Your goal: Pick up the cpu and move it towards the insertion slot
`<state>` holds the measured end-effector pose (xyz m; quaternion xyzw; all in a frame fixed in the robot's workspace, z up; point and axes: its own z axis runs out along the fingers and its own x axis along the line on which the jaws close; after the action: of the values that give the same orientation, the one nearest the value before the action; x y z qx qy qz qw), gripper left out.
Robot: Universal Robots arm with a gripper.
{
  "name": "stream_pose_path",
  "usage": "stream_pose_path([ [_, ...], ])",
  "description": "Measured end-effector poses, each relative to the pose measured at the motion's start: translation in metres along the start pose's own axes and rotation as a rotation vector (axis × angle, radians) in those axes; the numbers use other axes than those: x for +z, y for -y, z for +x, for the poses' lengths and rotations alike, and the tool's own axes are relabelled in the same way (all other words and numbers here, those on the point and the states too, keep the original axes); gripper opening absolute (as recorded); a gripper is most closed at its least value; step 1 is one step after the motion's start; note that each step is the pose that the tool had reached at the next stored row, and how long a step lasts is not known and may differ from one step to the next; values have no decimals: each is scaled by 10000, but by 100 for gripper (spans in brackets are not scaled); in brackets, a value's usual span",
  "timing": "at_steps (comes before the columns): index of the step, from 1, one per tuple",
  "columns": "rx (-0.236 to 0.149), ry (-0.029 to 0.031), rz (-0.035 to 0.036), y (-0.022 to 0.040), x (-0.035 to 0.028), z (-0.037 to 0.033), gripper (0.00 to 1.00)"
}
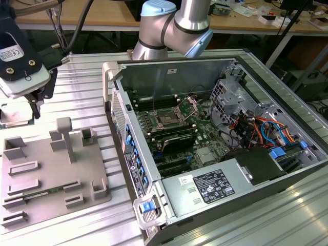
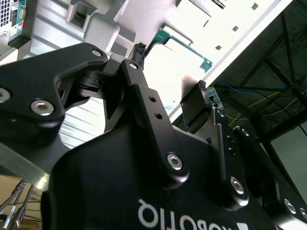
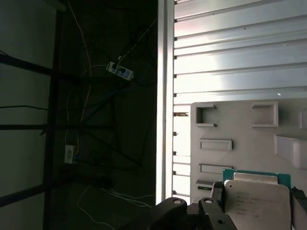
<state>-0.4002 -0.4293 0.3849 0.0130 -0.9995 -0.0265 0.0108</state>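
Table (image 1: 77, 77): ribbed aluminium top that carries everything; in the exterior view the work spreads from 9 o'clock to 3 o'clock.
Computer case (image 1: 174, 77): open, side panel off, filling the 3 o'clock half of the exterior view, with the motherboard (image 1: 205, 138) lying flat inside.
Arm (image 1: 177, 23): its silver and pale blue joint stands at 12 o'clock, behind the case.
Fixture plate (image 1: 46, 169): grey plastic with raised blocks, at 8 o'clock in the exterior view and near the case's outer wall. It also forms the backdrop in the first wrist view (image 3: 235, 124).
Gripper (image 1: 38, 105): at 10 o'clock in the exterior view, above the table past the plate's far edge and well apart from the case. The fingers (image 3: 216, 194) are clenched on the cpu, one at each of two opposite edges.
Insertion slot (image 1: 168, 119): silver-framed square socket with a dark centre, near the middle of the motherboard. Its hinged bracket stands open on the side toward 2 o'clock.
Cpu (image 3: 256, 201): pale silvery face on a green board, held flat in the fingers. I judge it clear of the plate.
Relation: from the gripper and its cpu, the slot lies at about 3 o'clock in the exterior view, well apart, with the case's near wall between them. The chip is square, so it has no long axis.
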Motion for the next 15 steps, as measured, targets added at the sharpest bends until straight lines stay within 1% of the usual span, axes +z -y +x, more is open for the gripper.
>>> stream_pose_path([
  [4, -2, -3, 2, 1, -2, -11, 55],
  [6, 0, -1, 0, 1, -2, -30, 55],
  [15, 0, 0, 0, 5, -5, -197, 55],
])
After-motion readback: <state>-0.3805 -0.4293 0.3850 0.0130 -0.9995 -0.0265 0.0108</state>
